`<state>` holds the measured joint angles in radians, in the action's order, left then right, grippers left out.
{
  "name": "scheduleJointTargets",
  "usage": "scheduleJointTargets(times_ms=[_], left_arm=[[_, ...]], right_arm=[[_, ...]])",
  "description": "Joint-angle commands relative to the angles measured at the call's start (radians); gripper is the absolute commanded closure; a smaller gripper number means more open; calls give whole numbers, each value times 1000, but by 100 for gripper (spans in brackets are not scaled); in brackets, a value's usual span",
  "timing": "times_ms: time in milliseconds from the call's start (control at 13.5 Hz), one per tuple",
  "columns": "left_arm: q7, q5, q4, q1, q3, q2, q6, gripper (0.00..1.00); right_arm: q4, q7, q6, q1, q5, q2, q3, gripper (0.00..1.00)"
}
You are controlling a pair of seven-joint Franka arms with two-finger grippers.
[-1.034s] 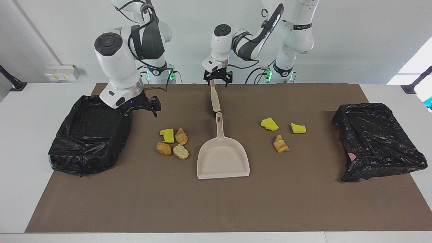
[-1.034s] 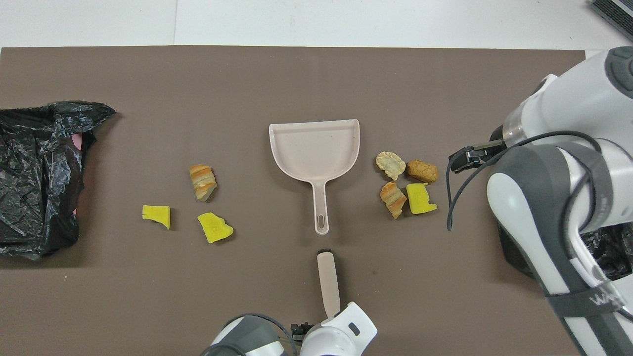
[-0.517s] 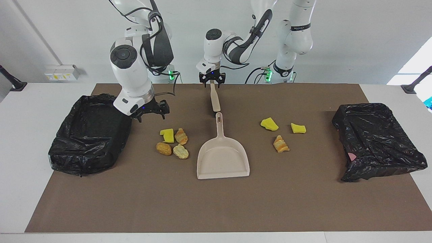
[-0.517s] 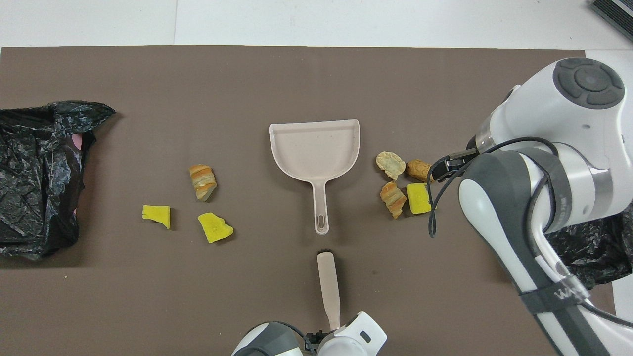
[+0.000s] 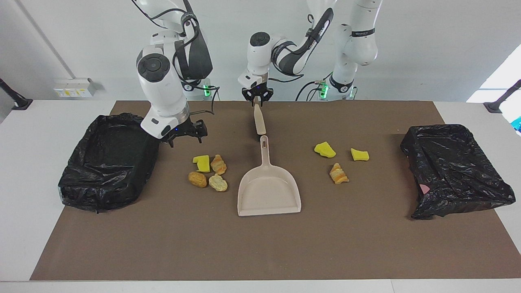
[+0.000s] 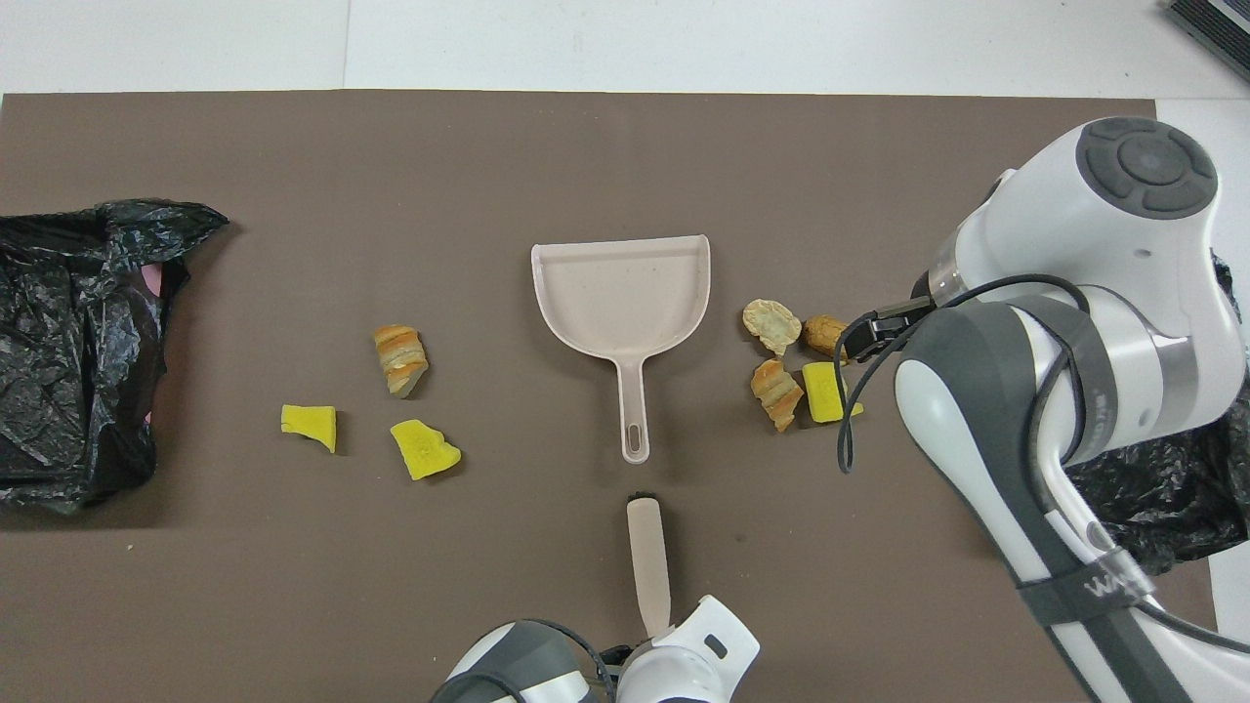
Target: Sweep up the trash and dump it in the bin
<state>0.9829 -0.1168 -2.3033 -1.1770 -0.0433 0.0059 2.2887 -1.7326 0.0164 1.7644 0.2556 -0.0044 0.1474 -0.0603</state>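
Brown-matted table (image 5: 260,252), dustpan (image 5: 268,191), trash (image 5: 207,171), bins (image 5: 106,162)

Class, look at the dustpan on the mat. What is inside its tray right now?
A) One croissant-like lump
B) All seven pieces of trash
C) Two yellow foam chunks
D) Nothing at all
D: the dustpan tray is bare, with the trash lying on the mat to either side of it.

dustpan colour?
Pale beige-pink, plain, no pattern: the dustpan shows best in the overhead view.
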Motion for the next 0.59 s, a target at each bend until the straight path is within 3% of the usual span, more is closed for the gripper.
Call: scheduleJointTargets(times_ms=[0, 517], left_arm=[[-39, -14, 2, 30, 5, -15, -63, 100], [-79, -12, 5, 65, 3, -38, -78, 100]], right_arm=[[-24, 8, 24, -4, 15, -17, 4, 0], [-16, 90, 55, 28, 60, -12, 4, 0]])
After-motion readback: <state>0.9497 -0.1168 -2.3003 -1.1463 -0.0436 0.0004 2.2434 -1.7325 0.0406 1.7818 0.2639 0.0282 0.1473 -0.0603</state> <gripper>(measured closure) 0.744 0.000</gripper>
